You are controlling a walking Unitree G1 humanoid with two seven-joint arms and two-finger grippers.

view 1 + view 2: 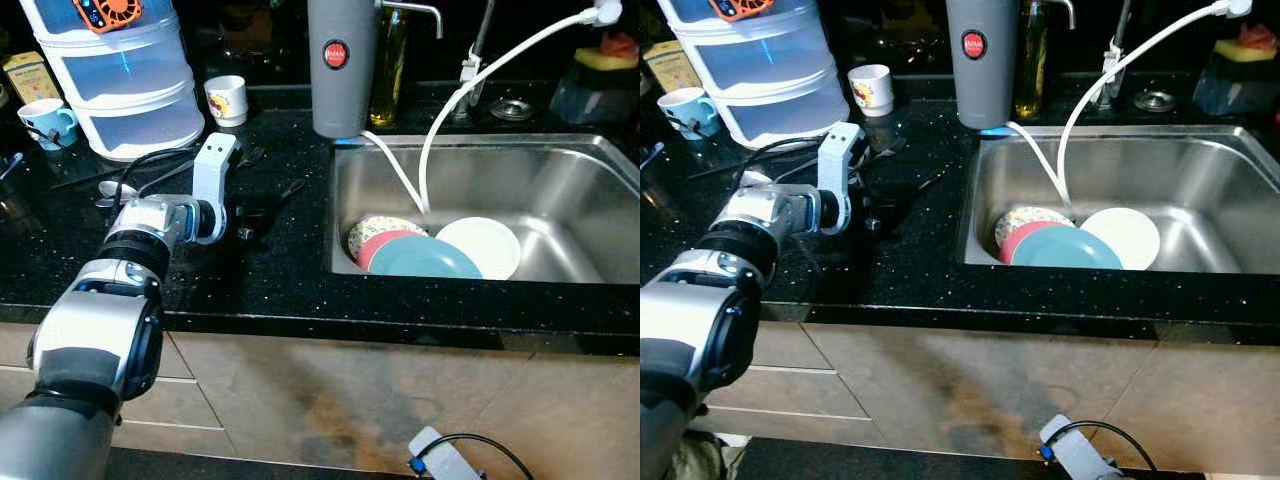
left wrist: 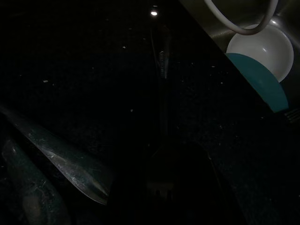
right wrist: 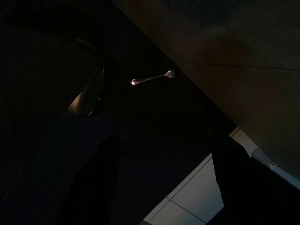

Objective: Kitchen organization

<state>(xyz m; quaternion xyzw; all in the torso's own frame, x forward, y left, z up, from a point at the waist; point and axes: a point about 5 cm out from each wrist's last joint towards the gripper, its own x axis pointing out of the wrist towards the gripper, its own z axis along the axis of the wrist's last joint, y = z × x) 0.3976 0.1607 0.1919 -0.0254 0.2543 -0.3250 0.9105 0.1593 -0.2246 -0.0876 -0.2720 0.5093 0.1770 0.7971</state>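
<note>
Four plates [image 1: 430,250] lie stacked in the sink [image 1: 560,170], apparently awaiting washing. The left gripper [image 1: 262,212] hovers low over the dark counter [image 1: 290,280] beside a fork [image 2: 161,65], seemingly to collect it; whether its fingers are spread cannot be told.

Left arm: silver, it reaches over the black counter [image 1: 910,285], with the left gripper [image 1: 883,213] low above the dark surface, left of the sink [image 1: 1200,170].
Fingers: black against black counter, so open or closed is not clear.
Sink contents: a patterned plate [image 1: 1025,220], a pink plate [image 1: 1018,243], a teal plate [image 1: 1065,250] and a white plate [image 1: 1125,233], overlapping each other at the left part of the basin.
Hose: a white hose [image 1: 1110,75] curves down into the sink.
Back of counter: a grey cylinder [image 1: 983,62] with red badge, an oil bottle [image 1: 1031,62] just beside it.
Left side: clear plastic drawers [image 1: 765,75], a white cup [image 1: 871,88], a blue mug [image 1: 688,108].
Below: beige cabinet fronts [image 1: 970,385].
</note>
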